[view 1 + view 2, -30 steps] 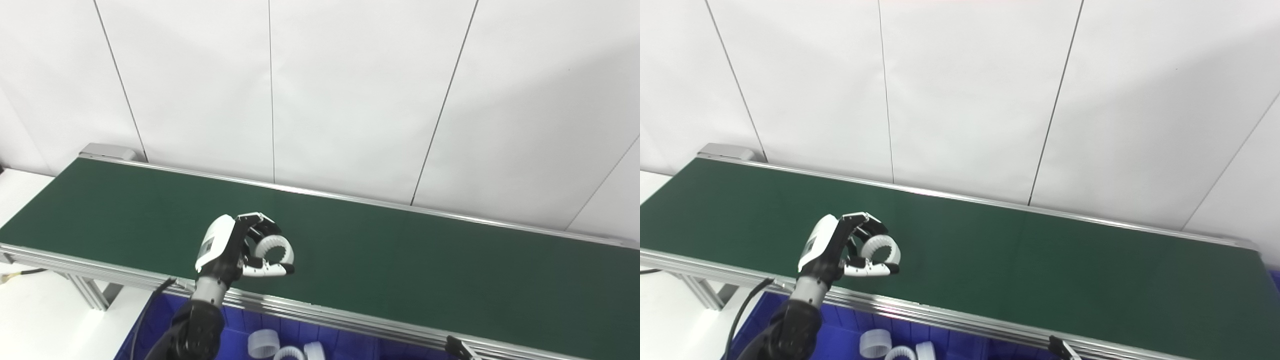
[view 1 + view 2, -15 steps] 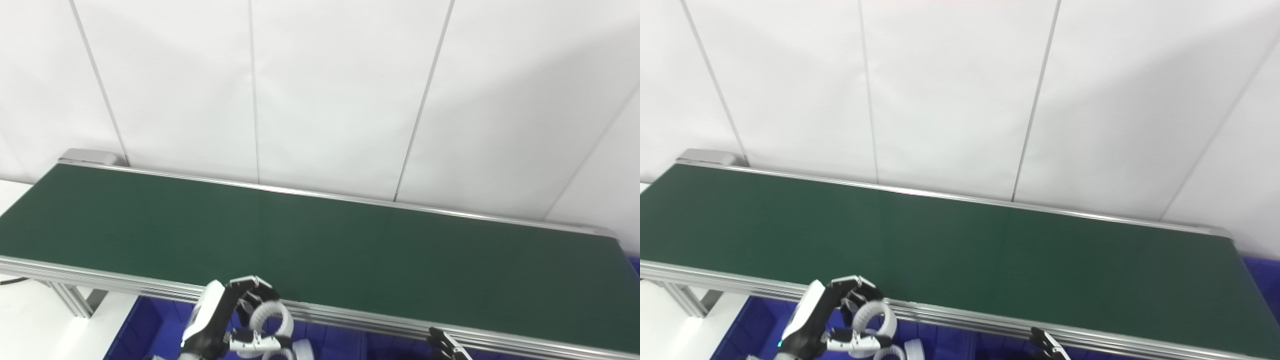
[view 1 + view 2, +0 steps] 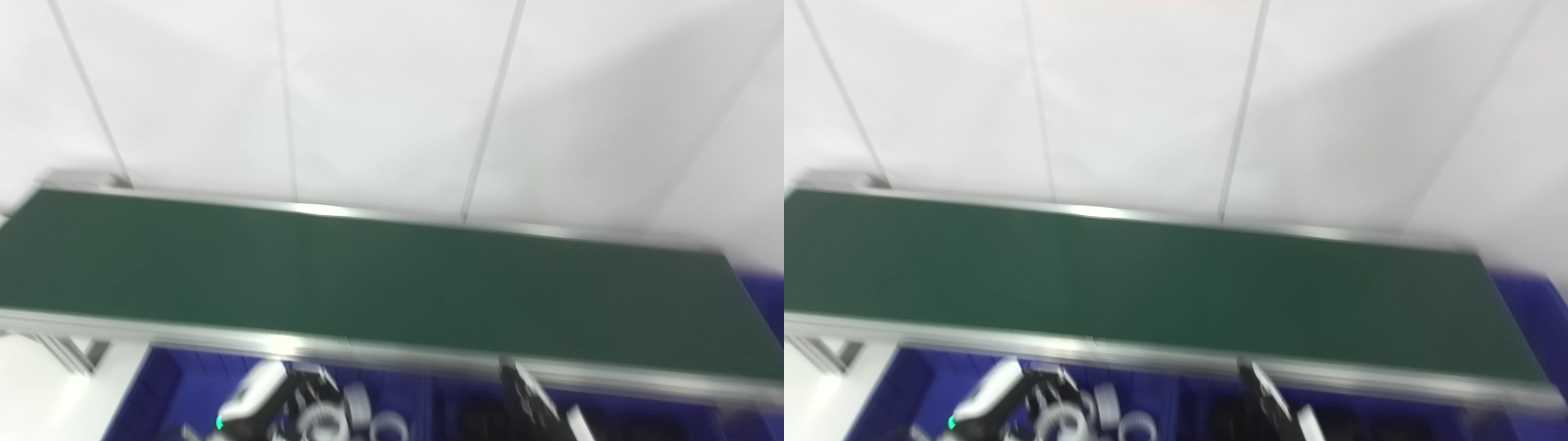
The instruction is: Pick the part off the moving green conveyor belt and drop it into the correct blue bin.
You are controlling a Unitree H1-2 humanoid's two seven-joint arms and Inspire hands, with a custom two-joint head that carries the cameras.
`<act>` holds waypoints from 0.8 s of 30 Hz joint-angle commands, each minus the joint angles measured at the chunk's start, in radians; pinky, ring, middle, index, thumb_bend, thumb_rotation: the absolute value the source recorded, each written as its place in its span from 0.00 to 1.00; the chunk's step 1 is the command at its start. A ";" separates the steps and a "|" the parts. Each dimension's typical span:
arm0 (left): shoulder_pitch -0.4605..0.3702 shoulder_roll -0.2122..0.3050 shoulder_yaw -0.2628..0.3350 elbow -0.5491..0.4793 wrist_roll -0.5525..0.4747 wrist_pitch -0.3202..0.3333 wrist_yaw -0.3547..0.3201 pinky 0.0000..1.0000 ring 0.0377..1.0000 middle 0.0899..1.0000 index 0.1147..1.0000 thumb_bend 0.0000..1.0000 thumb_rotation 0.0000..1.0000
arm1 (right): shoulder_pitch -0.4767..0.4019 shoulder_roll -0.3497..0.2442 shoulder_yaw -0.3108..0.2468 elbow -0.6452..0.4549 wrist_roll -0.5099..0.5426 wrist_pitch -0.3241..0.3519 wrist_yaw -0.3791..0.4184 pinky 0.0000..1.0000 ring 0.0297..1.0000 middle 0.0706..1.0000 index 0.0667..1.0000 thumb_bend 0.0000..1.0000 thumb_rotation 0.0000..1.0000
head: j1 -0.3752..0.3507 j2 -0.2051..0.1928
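Observation:
The picture is blurred by camera motion. My left hand [image 3: 269, 401] is low at the bottom edge, inside the blue bin [image 3: 165, 392] in front of the green conveyor belt [image 3: 392, 282]. Its fingers curl around a white toothed ring [image 3: 316, 424], which looks still held. My right hand [image 3: 528, 401] rises at the bottom right of centre, just below the belt's front rail; its fingers are too smeared to read. No part lies on the belt.
Other white rings [image 3: 389, 427] lie in the bin beside the left hand. A darker compartment [image 3: 478, 422] sits to their right. Another blue bin [image 3: 759, 300] shows past the belt's right end. A white panelled wall stands behind.
The camera has swung down and right. My left hand carried the ring off the belt, over the front rail and down into the blue bin. More of the right hand now shows.

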 commanded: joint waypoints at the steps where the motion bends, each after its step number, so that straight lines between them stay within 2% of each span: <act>1: -0.031 0.014 0.007 -0.048 0.016 0.028 -0.029 0.37 0.37 0.42 0.48 0.49 0.00 | -0.013 0.001 -0.004 -0.053 0.009 0.023 0.002 0.79 0.87 0.90 0.92 0.75 0.49 | -0.014 0.030; 2: -0.036 0.014 0.010 -0.061 0.025 0.058 -0.051 0.37 0.37 0.42 0.48 0.49 0.00 | -0.017 0.004 -0.005 -0.060 0.012 0.032 0.003 0.79 0.86 0.90 0.92 0.75 0.48 | -0.023 0.053; 3: -0.040 0.014 0.013 -0.070 0.031 0.080 -0.066 0.38 0.37 0.42 0.49 0.49 0.00 | -0.019 0.005 -0.006 -0.065 0.014 0.039 0.004 0.78 0.86 0.89 0.92 0.75 0.48 | -0.023 0.053; 5: -0.049 0.013 0.017 -0.090 0.047 0.118 -0.092 0.38 0.36 0.42 0.49 0.49 0.00 | -0.025 0.007 -0.006 -0.079 0.016 0.060 0.009 0.78 0.86 0.89 0.92 0.75 0.48 | -0.043 0.090; 10: -0.066 0.014 0.017 -0.116 0.083 0.173 -0.129 0.36 0.35 0.41 0.50 0.49 0.00 | -0.037 0.012 -0.005 -0.102 0.019 0.105 0.018 0.81 0.87 0.89 0.92 0.77 0.50 | -0.051 0.121; 16: -0.074 0.013 0.013 -0.121 0.149 0.185 -0.114 0.38 0.36 0.42 0.51 0.49 0.00 | -0.052 0.015 0.000 -0.111 0.016 0.120 0.019 0.80 0.86 0.89 0.92 0.77 0.51 | -0.075 0.147; 22: -0.078 0.016 0.016 -0.112 0.184 0.181 -0.111 0.48 0.38 0.46 0.52 0.49 0.00 | -0.057 0.025 0.003 -0.124 0.007 0.139 0.021 0.80 0.86 0.89 0.91 0.79 0.53 | -0.127 0.160; 23: -0.078 0.017 0.019 -0.111 0.178 0.178 -0.114 0.51 0.50 0.58 0.64 0.56 0.00 | -0.058 0.026 0.005 -0.122 0.005 0.138 0.020 0.80 0.86 0.89 0.91 0.79 0.53 | -0.132 0.158; 24: -0.079 0.020 0.022 -0.108 0.170 0.170 -0.115 0.53 0.57 0.66 0.71 0.60 0.00 | -0.059 0.028 0.006 -0.121 0.003 0.137 0.019 0.80 0.86 0.89 0.91 0.79 0.53 | -0.137 0.159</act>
